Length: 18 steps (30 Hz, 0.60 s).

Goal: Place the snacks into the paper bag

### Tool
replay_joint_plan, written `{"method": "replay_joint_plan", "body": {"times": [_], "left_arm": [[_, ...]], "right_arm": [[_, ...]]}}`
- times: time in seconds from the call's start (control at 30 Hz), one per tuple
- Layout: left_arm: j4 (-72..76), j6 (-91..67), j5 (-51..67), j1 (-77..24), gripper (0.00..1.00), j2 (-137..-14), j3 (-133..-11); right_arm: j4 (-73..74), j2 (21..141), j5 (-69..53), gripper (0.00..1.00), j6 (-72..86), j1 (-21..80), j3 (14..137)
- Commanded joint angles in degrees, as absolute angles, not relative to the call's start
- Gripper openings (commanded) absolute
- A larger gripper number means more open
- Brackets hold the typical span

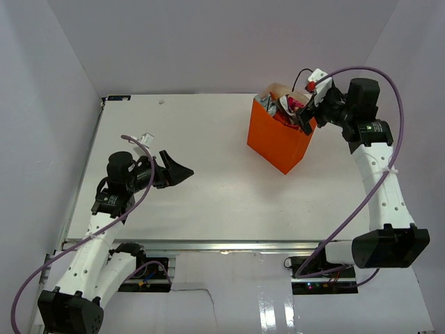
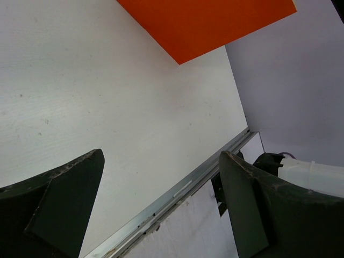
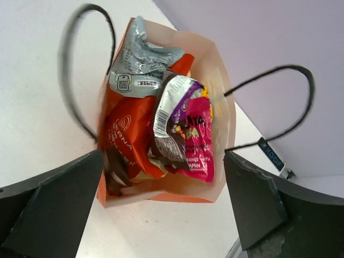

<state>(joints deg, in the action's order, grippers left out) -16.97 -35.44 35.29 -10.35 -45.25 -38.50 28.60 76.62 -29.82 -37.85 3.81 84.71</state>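
The orange paper bag [image 1: 278, 139] stands upright at the back right of the table; its side also shows in the left wrist view [image 2: 209, 24]. In the right wrist view the bag [image 3: 217, 80] holds the red-orange chip bag [image 3: 126, 140] and a pink-magenta packet [image 3: 196, 137], with a silver foil top [image 3: 142, 62] above them. The yellow wrapper is hidden. My right gripper [image 1: 307, 115] is open and empty just above the bag's mouth, also seen in its wrist view [image 3: 164, 207]. My left gripper [image 1: 182, 172] is open and empty over the left table, as its wrist view [image 2: 161, 199] shows.
The bag's black cord handles [image 3: 86, 59] arch up beside my right gripper. The table's metal front edge [image 2: 177, 191] runs below the left gripper. White walls close in the back and sides.
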Motion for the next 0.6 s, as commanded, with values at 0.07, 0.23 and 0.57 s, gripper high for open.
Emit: {"method": "replay_joint_plan", "body": {"times": [0.07, 0.23, 0.57], "left_arm": [[-18.19, -33.4, 34.28, -10.37, 0.98, -46.14, -44.38], [-18.28, -32.78, 33.14, -10.37, 0.98, -45.79, -45.79], [-19.34, -29.98, 28.92, -10.37, 0.98, -42.54, -47.37]], "right_arm": [[27.6, 71.02, -26.3, 0.9, -28.5, 1.85, 85.18], [27.33, 64.27, -23.12, 0.9, -21.1, 1.84, 78.15], [27.16, 52.83, -11.01, 0.9, -4.95, 1.32, 61.62]]}}
